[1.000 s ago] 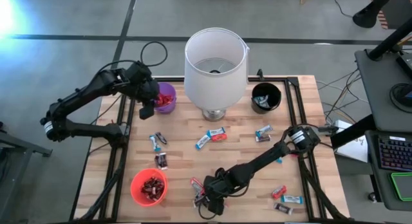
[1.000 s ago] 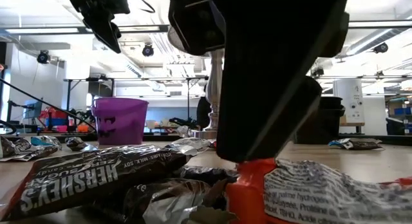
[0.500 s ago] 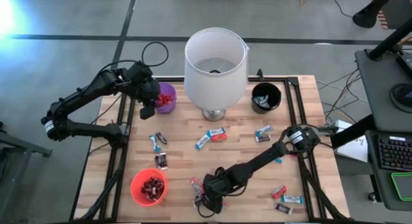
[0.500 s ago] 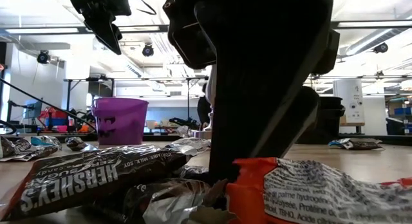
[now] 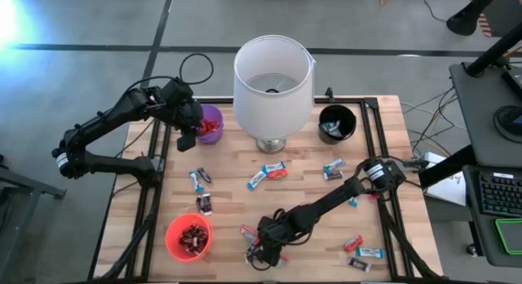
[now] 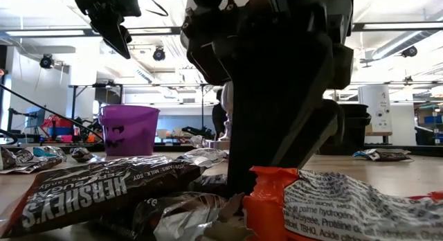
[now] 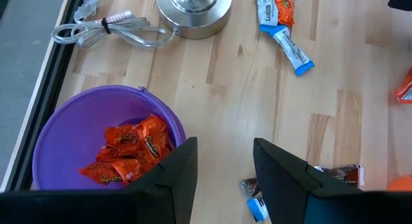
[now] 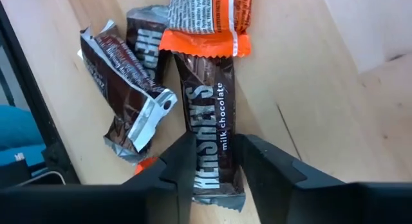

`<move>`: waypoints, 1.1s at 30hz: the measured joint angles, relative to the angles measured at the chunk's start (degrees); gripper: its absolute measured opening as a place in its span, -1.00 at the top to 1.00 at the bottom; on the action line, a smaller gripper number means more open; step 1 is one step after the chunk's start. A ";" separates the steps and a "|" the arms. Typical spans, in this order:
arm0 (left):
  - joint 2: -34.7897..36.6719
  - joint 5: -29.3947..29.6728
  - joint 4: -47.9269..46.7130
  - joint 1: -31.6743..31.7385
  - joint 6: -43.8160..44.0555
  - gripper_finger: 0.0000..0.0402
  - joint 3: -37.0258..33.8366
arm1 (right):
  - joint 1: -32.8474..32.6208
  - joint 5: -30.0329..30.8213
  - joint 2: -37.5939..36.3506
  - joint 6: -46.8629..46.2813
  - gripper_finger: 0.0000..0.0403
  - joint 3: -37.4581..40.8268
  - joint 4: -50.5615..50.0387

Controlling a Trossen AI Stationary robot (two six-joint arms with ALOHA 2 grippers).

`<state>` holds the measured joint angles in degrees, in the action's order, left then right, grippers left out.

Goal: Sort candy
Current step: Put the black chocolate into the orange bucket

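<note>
The right gripper (image 8: pixel 212 161) pinches a brown chocolate bar (image 8: pixel 210 118) between its fingertips, an orange candy (image 8: pixel 209 21) lying across the bar's far end. A straight lift should leave its neighbours undisturbed. The left gripper (image 7: pixel 222 161) hangs spread beside the purple cup (image 7: pixel 61 130).

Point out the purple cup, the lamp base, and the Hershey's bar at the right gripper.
purple cup (image 7: pixel 55 130): left wrist view, inner wall.
lamp base (image 7: pixel 193 8): left wrist view, metal top.
Hershey's bar (image 8: pixel 209 121): right wrist view, brown wrapper's printed face.
</note>
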<state>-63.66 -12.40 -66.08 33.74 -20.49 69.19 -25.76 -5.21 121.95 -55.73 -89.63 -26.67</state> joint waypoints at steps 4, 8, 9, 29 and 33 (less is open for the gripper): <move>0.00 0.01 0.00 0.00 -0.02 0.34 0.00 | 0.02 0.11 -0.11 -1.29 0.62 0.83 0.40; 0.00 0.00 0.00 0.00 -0.02 0.34 0.00 | 0.02 0.17 -0.13 -1.23 0.76 0.94 0.55; 0.00 0.00 0.00 0.00 -0.02 0.34 0.00 | 0.02 0.16 -0.13 -1.07 0.79 0.95 0.66; 0.15 -1.79 -2.00 0.00 0.49 0.33 0.00 | 0.04 -0.83 -0.55 1.08 0.88 -3.82 -11.21; 0.15 -2.17 -2.87 0.00 1.58 0.29 0.00 | -0.07 -0.85 -0.60 1.96 0.88 -6.32 -15.00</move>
<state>-63.51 -14.57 -68.95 33.74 -18.91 69.19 -25.82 -6.07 121.35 -53.76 -95.96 -41.67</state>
